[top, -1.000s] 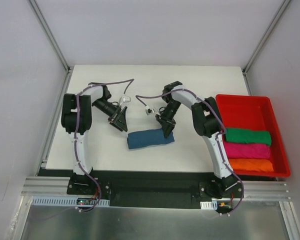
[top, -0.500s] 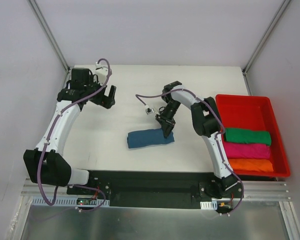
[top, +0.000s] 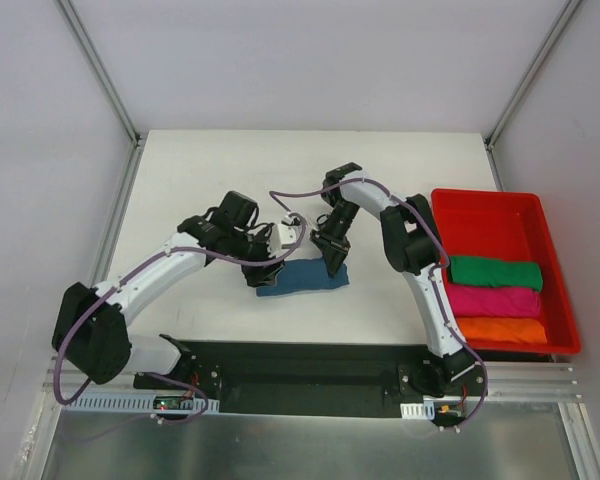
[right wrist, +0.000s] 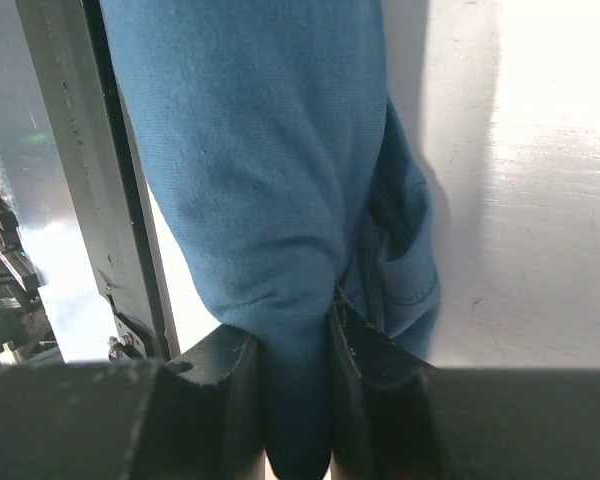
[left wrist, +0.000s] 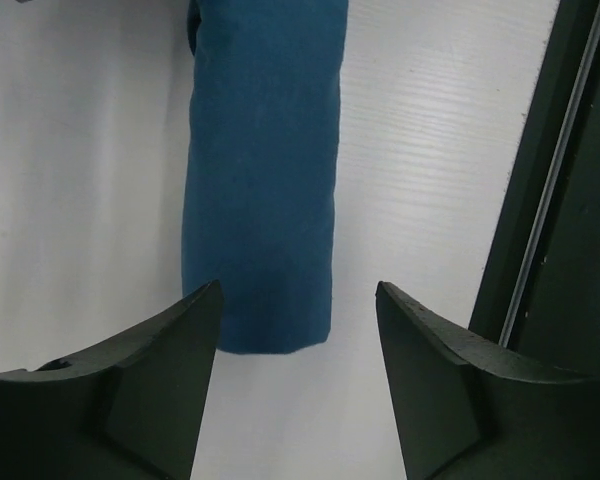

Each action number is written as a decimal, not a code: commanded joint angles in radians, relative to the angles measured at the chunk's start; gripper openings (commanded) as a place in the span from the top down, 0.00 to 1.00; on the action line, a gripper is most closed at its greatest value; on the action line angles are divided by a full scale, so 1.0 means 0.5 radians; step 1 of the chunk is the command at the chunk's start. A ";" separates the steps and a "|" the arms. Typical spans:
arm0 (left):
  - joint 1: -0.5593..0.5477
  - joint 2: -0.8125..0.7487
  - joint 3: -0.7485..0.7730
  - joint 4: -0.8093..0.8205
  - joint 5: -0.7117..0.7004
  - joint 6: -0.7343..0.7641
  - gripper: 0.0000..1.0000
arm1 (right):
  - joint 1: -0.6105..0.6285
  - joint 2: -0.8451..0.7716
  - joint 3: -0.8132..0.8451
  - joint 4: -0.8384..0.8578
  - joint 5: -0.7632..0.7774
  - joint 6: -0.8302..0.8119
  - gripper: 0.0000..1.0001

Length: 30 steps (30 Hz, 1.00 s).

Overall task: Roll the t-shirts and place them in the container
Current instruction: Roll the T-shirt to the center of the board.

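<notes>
Your left jaws are back, apart around one end of the blue shirt [top: 302, 277]. Your right jaws stay clenched on its other end. It looks rolled, ready to lift.

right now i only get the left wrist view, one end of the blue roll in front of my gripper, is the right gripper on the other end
Observer: Yes. The right gripper is shut on the blue t-shirt, with cloth pinched in it.
Operator: how many are done
Observer: Three rolls lie in the red tray: a green t-shirt, a magenta t-shirt and an orange t-shirt.
Operator: which end am i at
Observer: From above, the left gripper is at the roll's left end.
</notes>
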 commanded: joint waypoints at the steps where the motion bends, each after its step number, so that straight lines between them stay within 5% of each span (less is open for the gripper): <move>1: -0.005 0.135 -0.014 0.303 0.023 -0.069 0.40 | 0.021 0.167 -0.046 -0.383 0.458 -0.031 0.94; 13: -0.009 0.629 0.041 0.525 -0.118 -0.128 0.49 | -0.025 0.112 -0.046 -0.379 0.357 -0.074 0.85; 15: -0.012 0.648 0.063 0.525 -0.143 -0.137 0.48 | -0.068 0.048 -0.025 -0.379 0.314 -0.056 0.67; 16: -0.012 0.666 0.072 0.522 -0.152 -0.149 0.48 | -0.086 0.005 -0.003 -0.379 0.295 -0.053 0.41; 17: -0.012 0.675 0.084 0.522 -0.164 -0.152 0.48 | -0.120 -0.098 0.000 -0.379 0.280 -0.050 0.05; 24: -0.002 0.688 0.103 0.491 -0.107 -0.156 0.46 | -0.396 -0.785 -0.003 -0.263 0.139 0.036 0.04; 27: 0.022 0.672 0.109 0.451 0.040 -0.134 0.43 | -0.608 -1.324 -0.281 0.293 0.114 0.440 0.04; 28: 0.034 0.678 0.127 0.436 0.090 -0.140 0.42 | -0.687 -1.500 -0.422 0.800 0.160 0.696 0.04; 30: 0.089 0.700 0.167 0.365 0.203 -0.168 0.41 | -0.719 -1.865 -1.004 1.357 0.307 0.910 0.04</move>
